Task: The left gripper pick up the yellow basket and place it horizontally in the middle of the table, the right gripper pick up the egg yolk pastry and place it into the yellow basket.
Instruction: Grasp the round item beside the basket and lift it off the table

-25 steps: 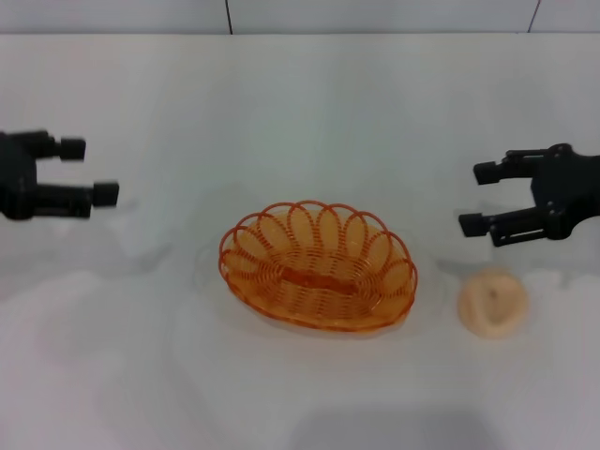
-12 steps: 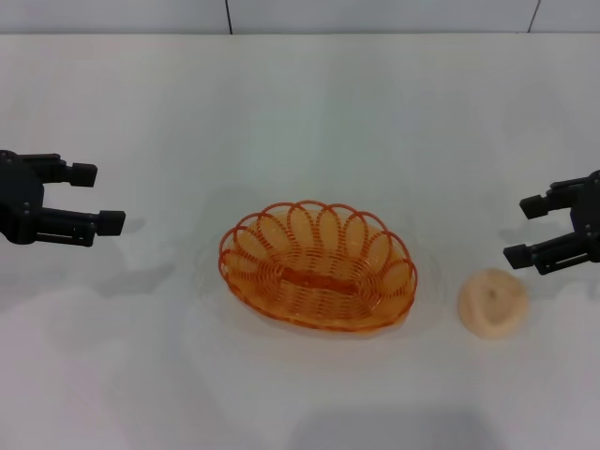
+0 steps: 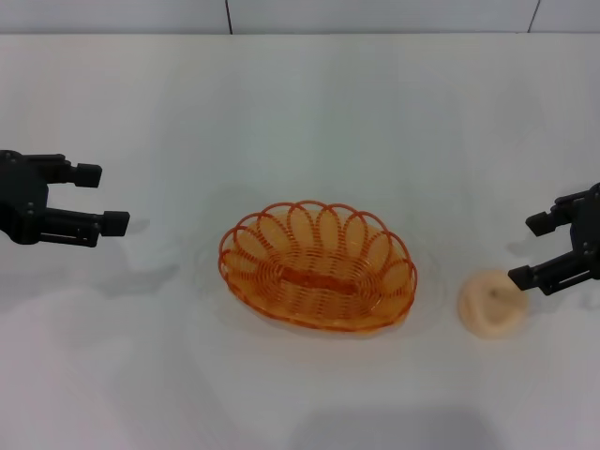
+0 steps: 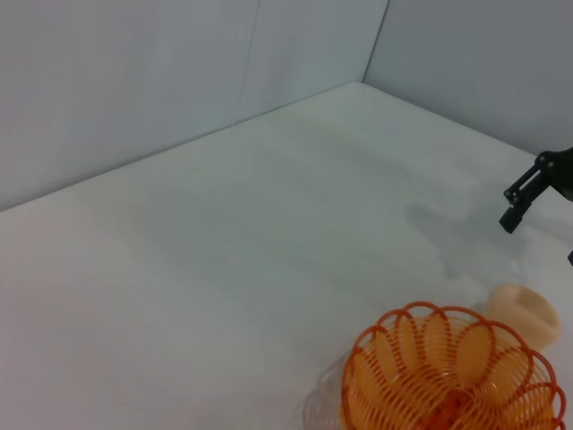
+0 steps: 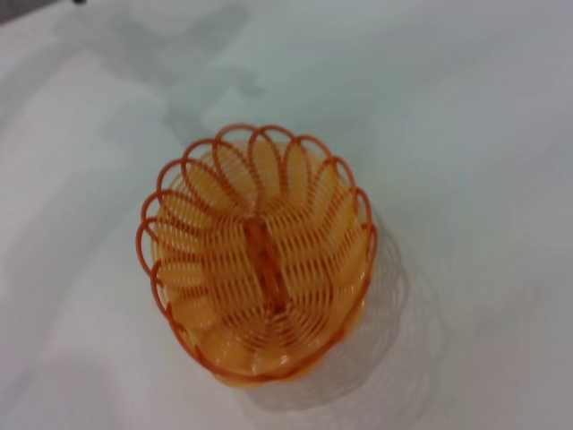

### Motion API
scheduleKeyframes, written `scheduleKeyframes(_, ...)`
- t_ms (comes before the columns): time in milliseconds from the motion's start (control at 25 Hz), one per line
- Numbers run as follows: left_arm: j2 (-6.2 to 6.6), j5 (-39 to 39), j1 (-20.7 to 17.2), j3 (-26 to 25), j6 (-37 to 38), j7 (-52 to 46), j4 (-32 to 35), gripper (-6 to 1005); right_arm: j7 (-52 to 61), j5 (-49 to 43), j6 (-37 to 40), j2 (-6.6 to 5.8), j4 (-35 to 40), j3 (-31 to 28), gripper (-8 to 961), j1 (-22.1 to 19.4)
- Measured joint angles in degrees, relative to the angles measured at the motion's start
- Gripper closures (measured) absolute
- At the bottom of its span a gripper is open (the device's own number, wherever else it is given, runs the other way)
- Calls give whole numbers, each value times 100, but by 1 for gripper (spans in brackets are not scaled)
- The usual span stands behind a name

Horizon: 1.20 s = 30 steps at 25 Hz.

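Observation:
The yellow basket point(image 3: 318, 266) lies flat and empty in the middle of the white table point(image 3: 300, 103); it also shows in the left wrist view point(image 4: 452, 374) and the right wrist view point(image 5: 257, 253). The egg yolk pastry point(image 3: 489, 304) sits on the table just right of the basket, also in the left wrist view point(image 4: 528, 311). My right gripper point(image 3: 532, 251) is open, at the right edge, just above and right of the pastry, apart from it. My left gripper point(image 3: 103, 199) is open and empty at the far left, well clear of the basket.
A grey wall with a vertical seam point(image 3: 228, 17) runs behind the table's far edge.
My right gripper has moved right and down toward the pastry. My left gripper has shifted slightly down and toward the basket. Basket and pastry have not moved.

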<state>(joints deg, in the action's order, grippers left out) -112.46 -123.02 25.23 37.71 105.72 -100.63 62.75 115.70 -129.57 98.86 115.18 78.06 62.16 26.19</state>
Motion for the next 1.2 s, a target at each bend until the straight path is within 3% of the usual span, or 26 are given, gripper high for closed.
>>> scheduleKeyframes(720,-39,48,17,-7,-26,0,7,107,189,-214,-557,16,-244,902,142,22)
scheduleKeyframes(1200,-57,52,24,-39,-51,1,0,107,251,-280,-878,23,-304,1285,266,1)
